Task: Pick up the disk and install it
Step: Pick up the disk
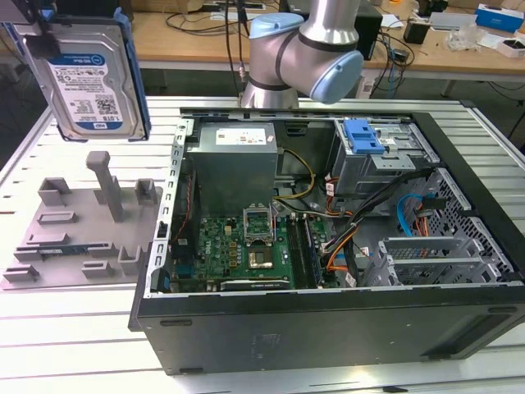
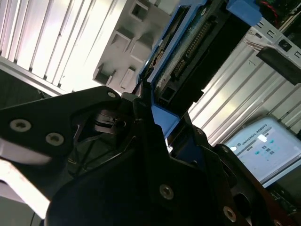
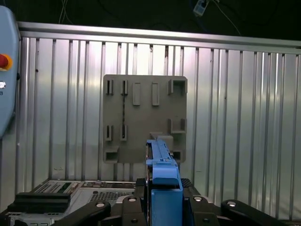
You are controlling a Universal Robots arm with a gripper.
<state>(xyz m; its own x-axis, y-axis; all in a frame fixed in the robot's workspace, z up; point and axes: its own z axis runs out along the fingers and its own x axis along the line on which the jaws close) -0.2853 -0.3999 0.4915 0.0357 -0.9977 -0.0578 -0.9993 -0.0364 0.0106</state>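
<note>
case (image 1: 328, 316) open on top, cables (image 1: 371, 209) crossing inside

Slatted metal table (image 1: 57, 349), wooden desks (image 1: 168, 39)

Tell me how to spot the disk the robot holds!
Find the big open computer case, then look to the exterior view's left, where a grey plate lies on the table. The disk hangs above that plate, clamped in the jaws of the gripper. Unlike the plate, it is silver with a white-and-blue label and blue frame.
</note>
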